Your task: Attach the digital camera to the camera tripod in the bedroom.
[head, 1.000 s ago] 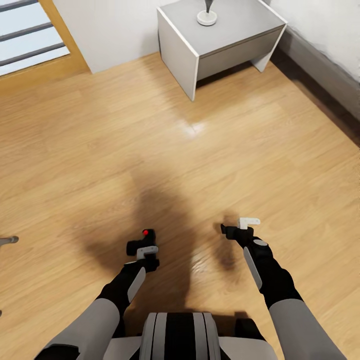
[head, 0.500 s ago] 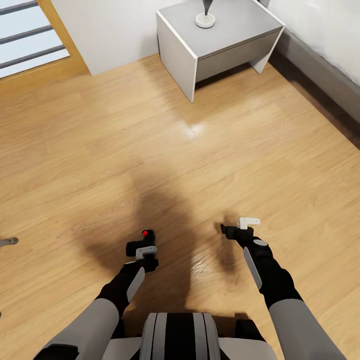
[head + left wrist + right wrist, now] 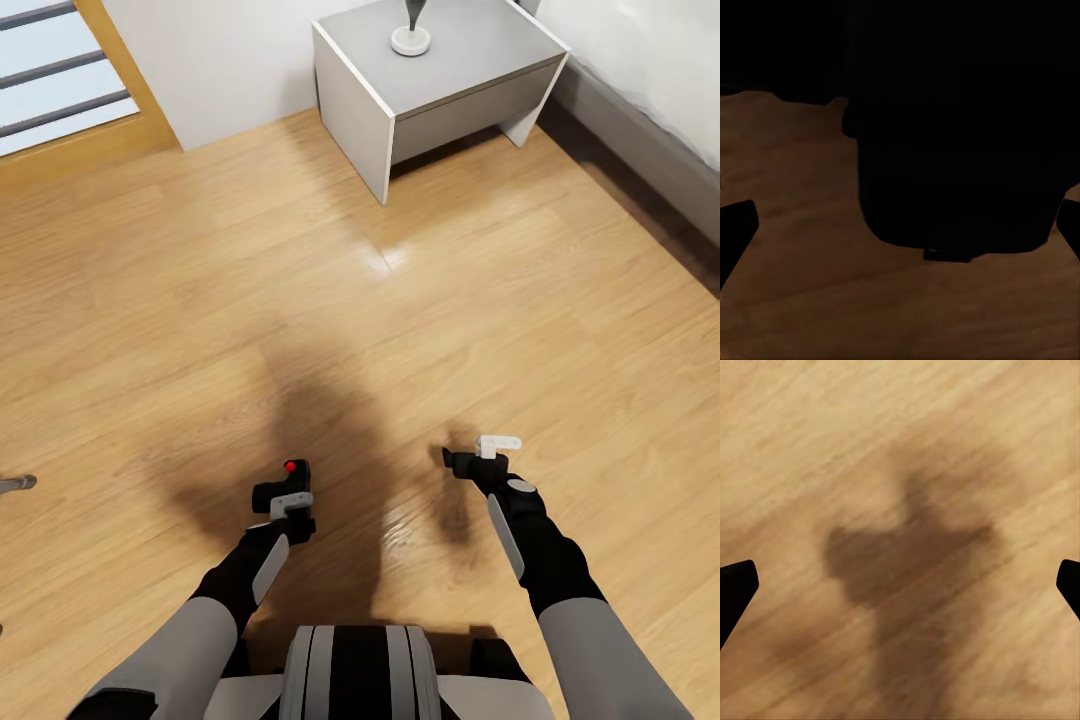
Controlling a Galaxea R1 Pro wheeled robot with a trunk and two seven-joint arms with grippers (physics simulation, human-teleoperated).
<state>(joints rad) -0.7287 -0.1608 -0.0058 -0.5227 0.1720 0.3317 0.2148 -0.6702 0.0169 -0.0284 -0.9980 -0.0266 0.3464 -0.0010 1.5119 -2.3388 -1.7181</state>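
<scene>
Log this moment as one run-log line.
left gripper: shut on digital camera | right gripper: open, empty | below: wood floor | ahead: grey nightstand | tripod: unattached

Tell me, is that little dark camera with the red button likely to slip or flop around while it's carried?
Probably not floppy: the digital camera looks like a rigid box. It sits level in the left end effector, so the hold seems steady. Its smooth dark body could be somewhat slippery, though I can't see the contact itself.
</scene>
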